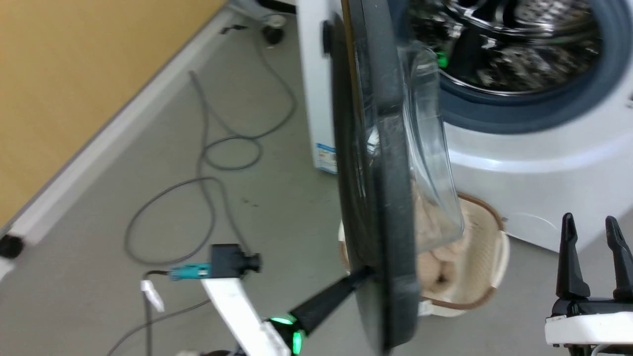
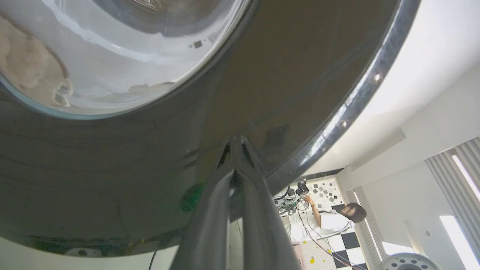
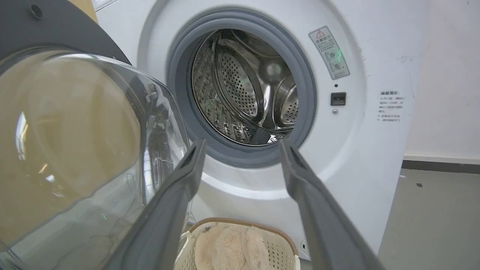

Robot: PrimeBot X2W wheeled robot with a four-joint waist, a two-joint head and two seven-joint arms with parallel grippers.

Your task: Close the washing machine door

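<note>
The washing machine door [image 1: 381, 198] stands open, edge-on in the head view, its clear glass bowl bulging toward the white washing machine [image 1: 534, 158]. My left gripper [image 1: 363, 274] is shut, its tips pressed against the door's glossy outer face [image 2: 157, 150] near the lower rim, as the left wrist view shows at the fingertips [image 2: 236, 144]. My right gripper [image 1: 591, 222] hangs open at the lower right, apart from the door. In the right wrist view the open right gripper [image 3: 242, 144] faces the steel drum [image 3: 247, 86], with the door's glass bowl [image 3: 75, 150] at the left.
A white basket [image 1: 487, 247] holding a beige plush toy [image 3: 228, 243] sits on the floor below the machine's opening, partly behind the door. Grey cables [image 1: 212, 163] loop on the floor at left beside a yellow wall [image 1: 74, 74]. A person [image 2: 337, 217] is seen far off in the left wrist view.
</note>
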